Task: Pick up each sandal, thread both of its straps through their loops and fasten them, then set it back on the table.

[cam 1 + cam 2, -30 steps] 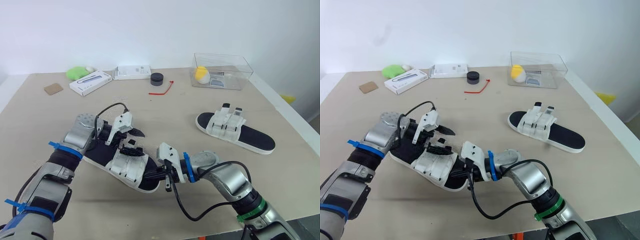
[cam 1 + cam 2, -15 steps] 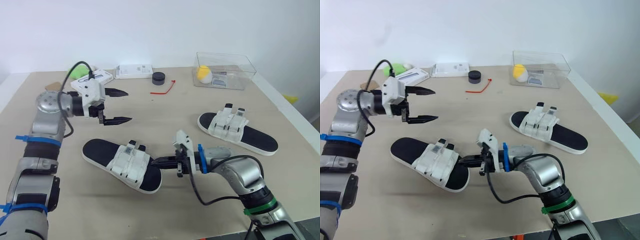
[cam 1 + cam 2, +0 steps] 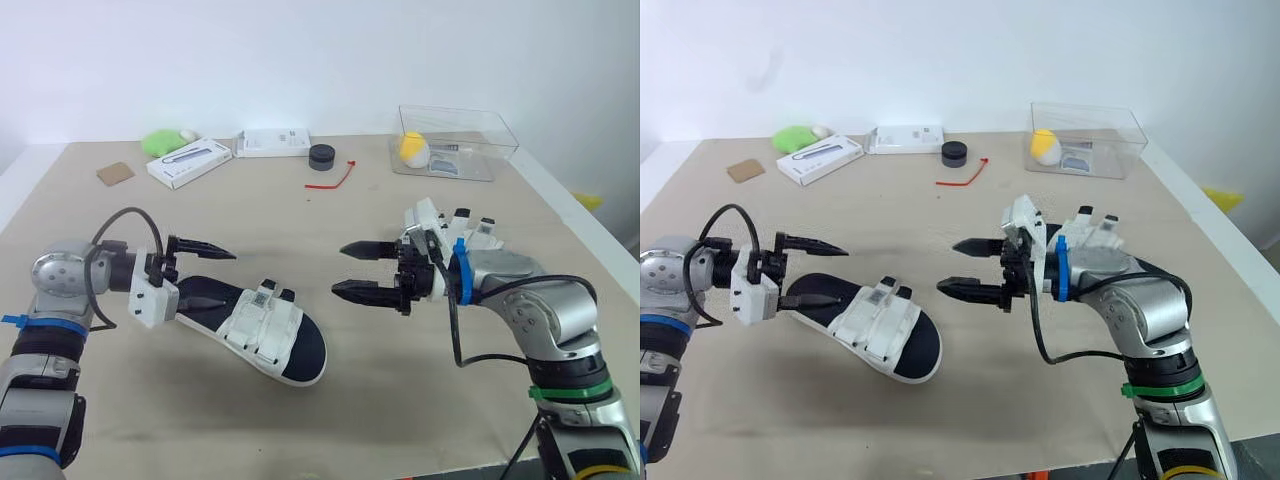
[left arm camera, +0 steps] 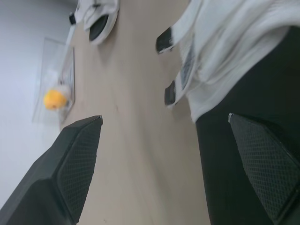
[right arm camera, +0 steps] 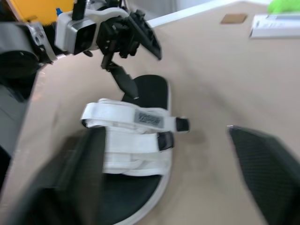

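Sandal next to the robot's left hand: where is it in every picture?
Left eye view: sandal low down, left of the middle.
Right eye view: sandal low down, left of the middle too.
Left wrist view: sandal close in front of the left hand, white straps and black sole.
Right wrist view: sandal lying beyond the right hand, straps on top.
Shared landmark: the open left hand right beside it.

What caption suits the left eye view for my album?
The left pincer and right pincer, both open, face each other across a white-strapped sandal on the table.
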